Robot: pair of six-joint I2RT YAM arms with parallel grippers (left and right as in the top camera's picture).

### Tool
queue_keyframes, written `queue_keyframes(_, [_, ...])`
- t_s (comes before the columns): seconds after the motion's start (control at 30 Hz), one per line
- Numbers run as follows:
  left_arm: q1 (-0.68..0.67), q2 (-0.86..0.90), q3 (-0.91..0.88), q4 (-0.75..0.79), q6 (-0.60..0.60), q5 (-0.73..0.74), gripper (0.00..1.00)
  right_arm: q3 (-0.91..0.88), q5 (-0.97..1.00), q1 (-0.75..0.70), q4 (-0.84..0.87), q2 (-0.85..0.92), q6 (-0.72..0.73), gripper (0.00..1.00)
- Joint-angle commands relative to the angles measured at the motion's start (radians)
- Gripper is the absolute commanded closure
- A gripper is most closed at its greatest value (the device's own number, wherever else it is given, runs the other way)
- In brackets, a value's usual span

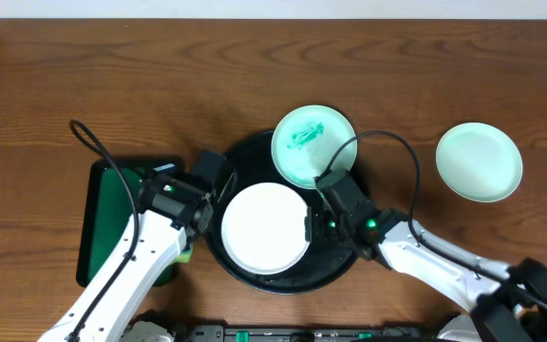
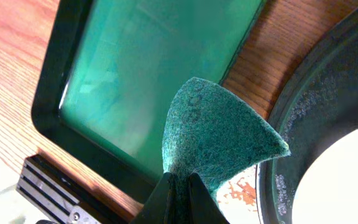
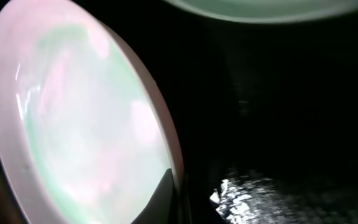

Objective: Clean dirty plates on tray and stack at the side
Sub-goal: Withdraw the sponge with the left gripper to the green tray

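Note:
A white plate lies on the round black tray. My right gripper is shut on its right rim. In the right wrist view one dark finger lies over the plate at its edge. A mint plate with green smears rests on the tray's far rim. A second, plain mint plate sits on the table at the right. My left gripper is shut on a green scouring pad, just left of the tray; from overhead this gripper hides most of the pad.
A rectangular green tray with a dark rim lies left of the black tray, under my left arm. Both arms reach in from the near edge. Bare wood runs along the far side of the table.

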Motion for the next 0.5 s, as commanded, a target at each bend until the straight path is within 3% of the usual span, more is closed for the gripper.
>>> queue_keyframes(0.0, [0.019, -0.007, 0.009, -0.007, -0.016, 0.007, 0.93, 0.003, -0.003, 0.019, 0.002, -0.09, -0.139, 0.98])
queue_keyframes(0.2, [0.028, -0.006, 0.009, -0.007, -0.016, 0.007, 0.93, 0.005, 0.114, 0.019, -0.072, -0.235, -0.265, 0.98])
queue_keyframes(0.47, [0.028, 0.005, 0.009, 0.001, -0.016, 0.007, 0.92, 0.039, 0.423, 0.019, -0.278, -0.315, -0.329, 0.99])
